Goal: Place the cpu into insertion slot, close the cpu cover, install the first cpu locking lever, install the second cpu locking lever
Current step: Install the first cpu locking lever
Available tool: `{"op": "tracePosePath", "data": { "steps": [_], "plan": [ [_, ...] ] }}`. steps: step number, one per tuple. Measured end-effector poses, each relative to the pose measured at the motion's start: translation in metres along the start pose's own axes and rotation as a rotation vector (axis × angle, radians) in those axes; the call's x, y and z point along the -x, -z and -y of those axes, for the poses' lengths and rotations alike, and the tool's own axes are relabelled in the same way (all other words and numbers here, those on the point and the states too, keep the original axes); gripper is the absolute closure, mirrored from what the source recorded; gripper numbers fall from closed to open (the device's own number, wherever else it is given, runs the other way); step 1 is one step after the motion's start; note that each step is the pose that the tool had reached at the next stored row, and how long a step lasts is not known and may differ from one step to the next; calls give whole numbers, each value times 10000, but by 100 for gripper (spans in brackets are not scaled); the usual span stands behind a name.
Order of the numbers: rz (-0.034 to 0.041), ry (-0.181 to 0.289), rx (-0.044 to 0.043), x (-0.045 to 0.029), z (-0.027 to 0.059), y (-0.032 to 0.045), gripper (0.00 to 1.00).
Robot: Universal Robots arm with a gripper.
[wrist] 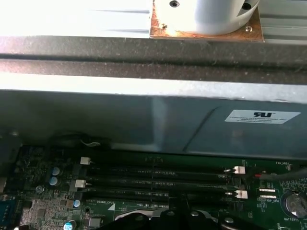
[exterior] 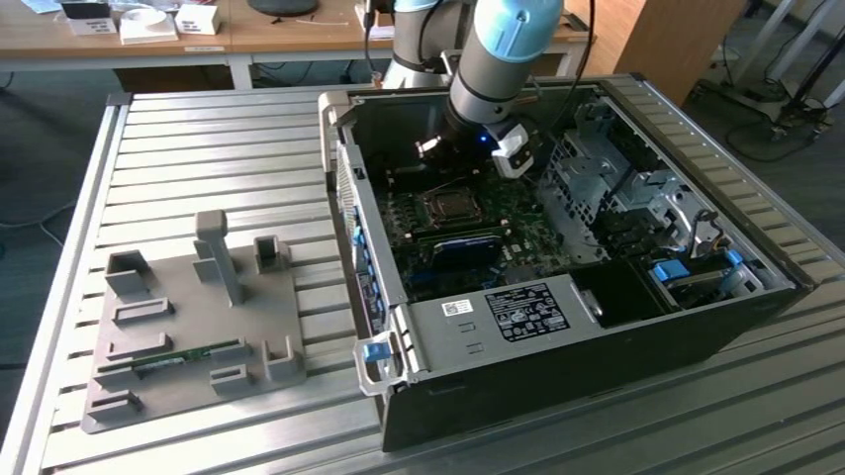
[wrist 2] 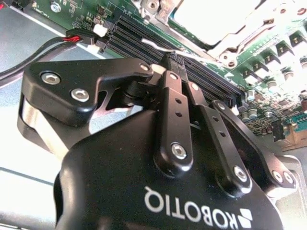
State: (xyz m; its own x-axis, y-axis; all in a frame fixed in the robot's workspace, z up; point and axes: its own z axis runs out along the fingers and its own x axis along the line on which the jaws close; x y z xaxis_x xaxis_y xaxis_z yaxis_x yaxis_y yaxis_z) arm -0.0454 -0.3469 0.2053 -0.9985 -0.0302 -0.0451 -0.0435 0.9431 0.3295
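The arm (exterior: 509, 40) reaches down from twelve o'clock into the open computer case (exterior: 555, 386), wrist tilted, with the gripper (exterior: 446, 148) low over the green motherboard (exterior: 535, 233). In the second wrist view the gripper (wrist 2: 175, 60) has its black fingers (wrist 2: 173, 110) drawn together at the tips with nothing visible between them, and they hover just above the long black memory slots (wrist 2: 144, 38). The first wrist view shows the same memory slots (wrist: 158, 179) with white latches. The insertion slot (exterior: 446, 208) lies at about six o'clock from the gripper in the exterior view, close but apart. A thin metal frame lies flat around its greyish centre; I cannot tell whether the cpu sits inside. A red-and-black cable (wrist 2: 76, 36) runs beside the board. The case carries a white printed label (exterior: 525, 309) on an inner metal cover, and another label (wrist: 261, 116) is on its side wall. At nine o'clock from the case, a grey fixture tray (exterior: 198, 327) rests on the slatted metal table (exterior: 212, 148).
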Motion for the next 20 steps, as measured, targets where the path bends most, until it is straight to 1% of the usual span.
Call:
{"op": "tracePosePath", "data": {
  "steps": [11,20],
  "plan": [
    [0,1,0,0,14,4,89],
    [6,4,-15,-1,21,-13,89]
  ]
}}
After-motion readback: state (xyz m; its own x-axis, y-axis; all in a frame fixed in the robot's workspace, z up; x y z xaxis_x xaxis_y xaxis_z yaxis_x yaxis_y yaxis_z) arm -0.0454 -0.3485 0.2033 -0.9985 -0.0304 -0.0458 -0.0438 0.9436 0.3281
